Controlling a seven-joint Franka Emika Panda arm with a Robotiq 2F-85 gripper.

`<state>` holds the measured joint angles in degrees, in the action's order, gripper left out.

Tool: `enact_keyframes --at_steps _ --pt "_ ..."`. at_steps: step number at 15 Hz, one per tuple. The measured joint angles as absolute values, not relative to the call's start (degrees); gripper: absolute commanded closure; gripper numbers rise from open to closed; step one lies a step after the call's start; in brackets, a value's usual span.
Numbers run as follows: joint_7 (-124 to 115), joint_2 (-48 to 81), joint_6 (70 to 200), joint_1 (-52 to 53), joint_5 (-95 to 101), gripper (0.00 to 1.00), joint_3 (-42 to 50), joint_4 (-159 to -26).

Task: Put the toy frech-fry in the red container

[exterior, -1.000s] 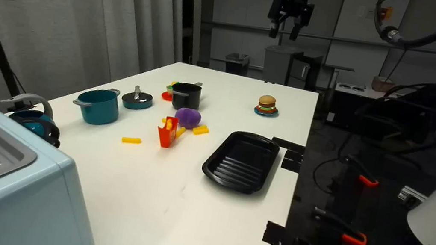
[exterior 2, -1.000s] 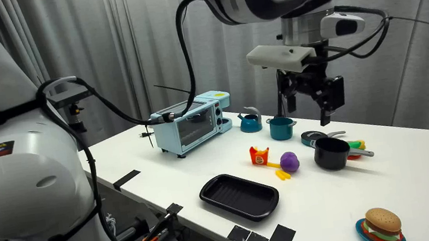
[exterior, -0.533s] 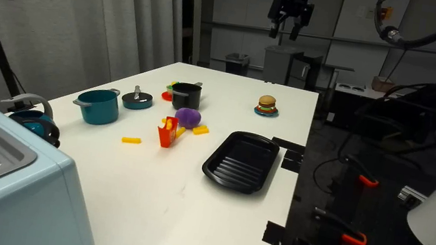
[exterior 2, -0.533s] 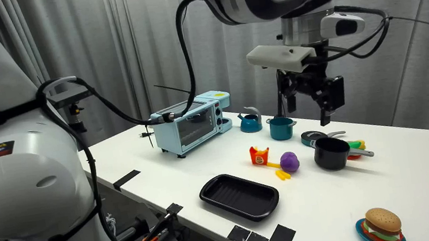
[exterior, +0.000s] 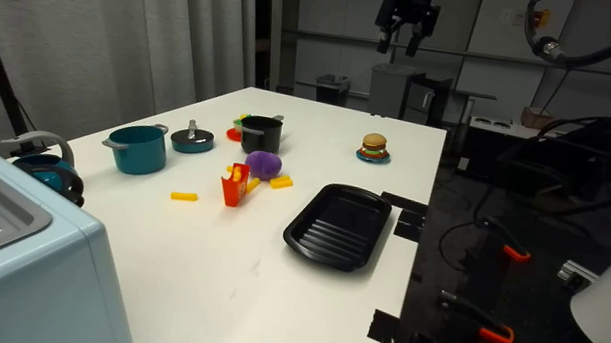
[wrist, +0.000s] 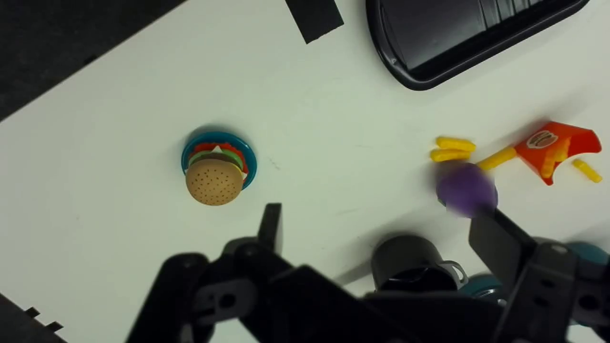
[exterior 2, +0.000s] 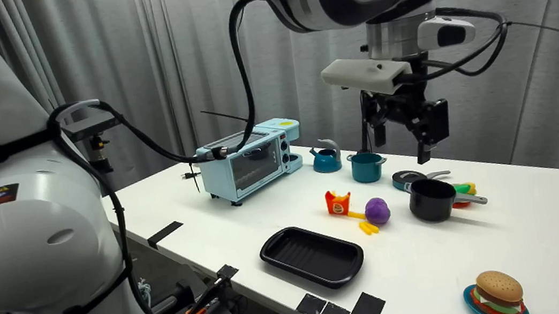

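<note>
The red container (exterior: 232, 189) is a small red toy fries carton with yellow fries in it. It stands upright mid-table in an exterior view (exterior 2: 338, 205) and shows at the right in the wrist view (wrist: 533, 143). Loose yellow toy fries lie around it. Two lie side by side (wrist: 449, 155), one (wrist: 496, 158) lies between carton and purple toy, and one (exterior: 183, 196) lies on the carton's other side, also in the wrist view (wrist: 587, 170). My gripper (wrist: 378, 214) is open and empty, high above the table in both exterior views (exterior: 398, 47) (exterior 2: 401, 147).
A purple toy (exterior 2: 377, 211) sits beside the fries. A black tray (exterior 2: 271, 259), black pot (exterior 2: 429, 207), teal pot (exterior: 141, 153), pan (exterior: 192, 144), kettle (exterior 2: 327, 160) and burger on a plate (wrist: 214, 181) stand around. A light-blue toaster oven (exterior 2: 217, 178) stands at one end.
</note>
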<state>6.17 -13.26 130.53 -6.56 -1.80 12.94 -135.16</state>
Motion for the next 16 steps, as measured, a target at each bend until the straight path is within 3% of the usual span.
enact_keyframes --at_steps 16 --pt "9.8 -6.3 134.4 -4.8 -4.5 0.00 8.7 -132.1"
